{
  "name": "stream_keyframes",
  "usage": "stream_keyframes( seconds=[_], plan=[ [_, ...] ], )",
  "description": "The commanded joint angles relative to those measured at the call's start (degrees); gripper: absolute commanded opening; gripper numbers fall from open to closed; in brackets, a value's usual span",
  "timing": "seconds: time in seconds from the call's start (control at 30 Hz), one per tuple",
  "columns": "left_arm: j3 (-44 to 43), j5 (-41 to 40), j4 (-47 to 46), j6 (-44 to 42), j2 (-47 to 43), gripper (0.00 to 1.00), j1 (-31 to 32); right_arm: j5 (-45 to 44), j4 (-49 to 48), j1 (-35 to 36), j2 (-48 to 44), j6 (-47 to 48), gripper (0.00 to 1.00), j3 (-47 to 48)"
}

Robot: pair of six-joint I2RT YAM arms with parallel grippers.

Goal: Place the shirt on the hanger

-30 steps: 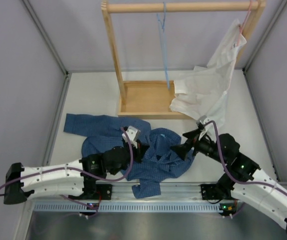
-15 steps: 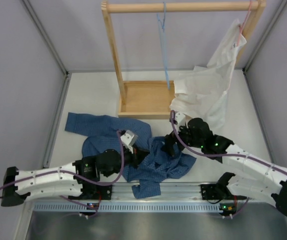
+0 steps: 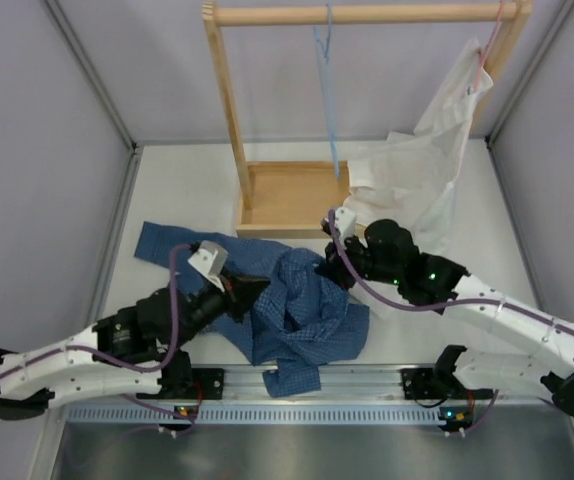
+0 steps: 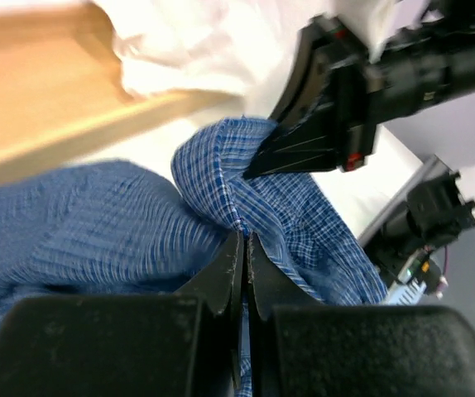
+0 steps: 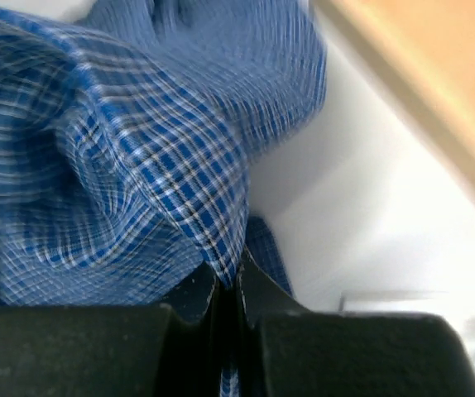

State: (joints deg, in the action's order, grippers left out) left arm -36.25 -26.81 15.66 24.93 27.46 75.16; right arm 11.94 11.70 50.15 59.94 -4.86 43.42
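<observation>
The blue checked shirt (image 3: 297, 310) lies crumpled on the table near the front edge, one sleeve (image 3: 167, 243) stretched out to the left. My left gripper (image 3: 257, 288) is shut on a fold of the shirt (image 4: 138, 231) at its left side. My right gripper (image 3: 329, 270) is shut on the shirt's upper right edge (image 5: 163, 165), and its fingers (image 4: 304, 141) show in the left wrist view pinching that fold. The light blue hanger (image 3: 329, 90) hangs by its hook from the wooden rail (image 3: 367, 14) at the back.
A wooden rack with a base tray (image 3: 287, 200) stands behind the shirt. A white shirt (image 3: 417, 170) hangs from a pink hanger (image 3: 487, 55) at the rail's right end and drapes onto the tray. Grey walls enclose the table.
My right gripper reached forward to the shirt's upper right edge and shut on it. My left arm drew back to the left, pulling its fold of the shirt with it.
</observation>
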Motion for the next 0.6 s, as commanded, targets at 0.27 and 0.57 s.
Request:
stream_keyframes(
  seconds=[0.27,0.57],
  plan=[
    [-46.44,-6.15,1.04,-26.31,13.56,0.0,0.17,-27.66,31.09,14.01,17.3,12.76,0.0,74.59],
    [-17.44,-12.66,-7.72,-12.75,15.79,0.0,0.17,-34.63,23.83,14.01,9.07,-2.06,0.0,44.25]
  ],
)
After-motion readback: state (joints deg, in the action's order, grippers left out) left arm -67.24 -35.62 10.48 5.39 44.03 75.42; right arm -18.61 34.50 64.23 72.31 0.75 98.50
